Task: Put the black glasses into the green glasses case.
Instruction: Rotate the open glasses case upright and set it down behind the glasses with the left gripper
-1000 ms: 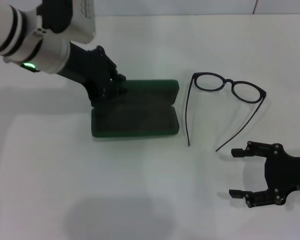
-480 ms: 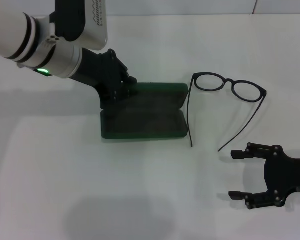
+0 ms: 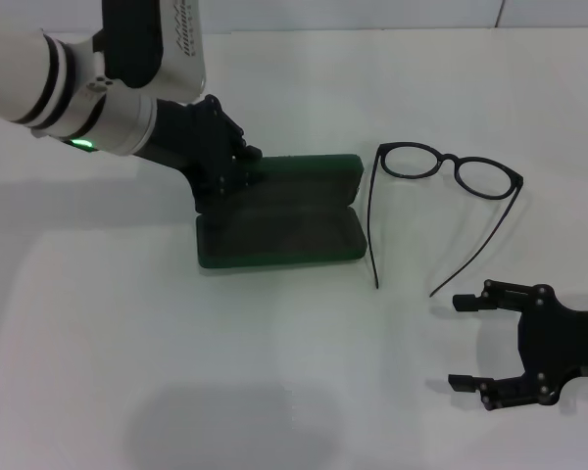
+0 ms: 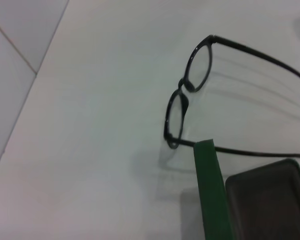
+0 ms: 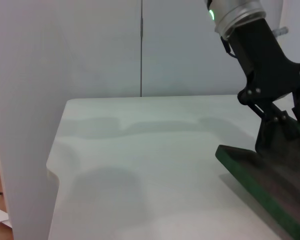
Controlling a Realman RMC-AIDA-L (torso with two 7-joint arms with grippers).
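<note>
The green glasses case (image 3: pixel 284 220) lies open on the white table, dark lining up; its rim shows in the left wrist view (image 4: pixel 210 190) and in the right wrist view (image 5: pixel 260 170). My left gripper (image 3: pixel 230 174) is at the case's left end, fingers closed on its edge, also seen in the right wrist view (image 5: pixel 285 125). The black glasses (image 3: pixel 449 161) lie just right of the case, temple arms unfolded toward me, one arm close along the case's right end. They show in the left wrist view (image 4: pixel 182 85). My right gripper (image 3: pixel 458 340) is open and empty, nearer me than the glasses.
The white table (image 3: pixel 274 372) carries only the case and the glasses. Its edge (image 5: pixel 55 150) and a grey wall behind it show in the right wrist view.
My left gripper has moved to the right and the case has slid with it, up to the glasses' near temple arm. The glasses and the right gripper have stayed put.
</note>
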